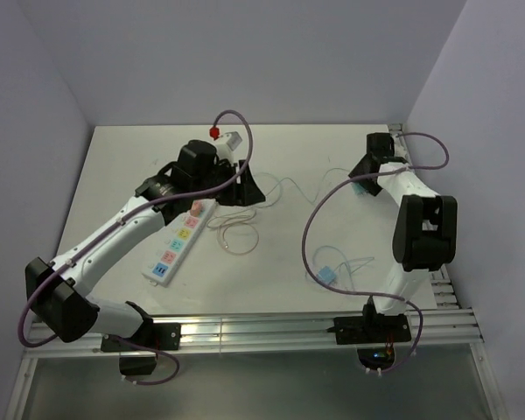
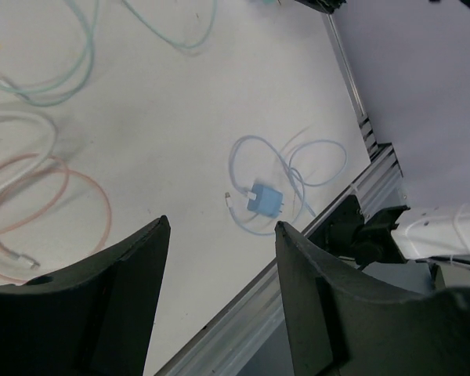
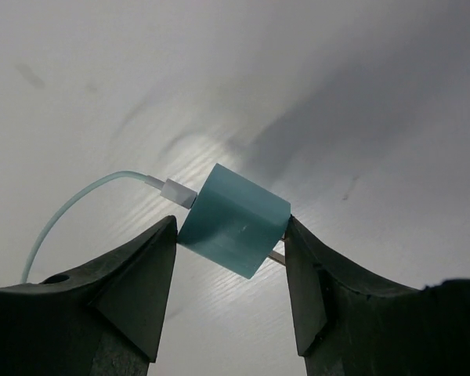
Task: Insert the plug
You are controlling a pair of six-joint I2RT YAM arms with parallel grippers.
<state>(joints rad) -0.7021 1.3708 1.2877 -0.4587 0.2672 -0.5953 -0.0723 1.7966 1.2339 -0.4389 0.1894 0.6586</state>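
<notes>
A teal plug [image 3: 233,219] with a pale teal cable [image 3: 70,204] is held above the white table, its prongs pointing right. My right gripper [image 3: 231,227] is closed on it, both fingertips touching its sides; in the top view the gripper [image 1: 364,179] is at the far right. A white power strip [image 1: 180,243] with coloured sockets lies left of centre. My left gripper [image 1: 243,188] hovers beyond the strip's far end, open and empty [image 2: 222,223]. A second, blue plug [image 2: 265,200] with a coiled cable lies near the front rail [image 1: 325,276].
A pink cable loop [image 1: 238,234] and a white cable [image 1: 284,188] lie between the strip and the right arm. An aluminium rail [image 1: 289,328] runs along the table's near edge. Walls close the left, back and right sides.
</notes>
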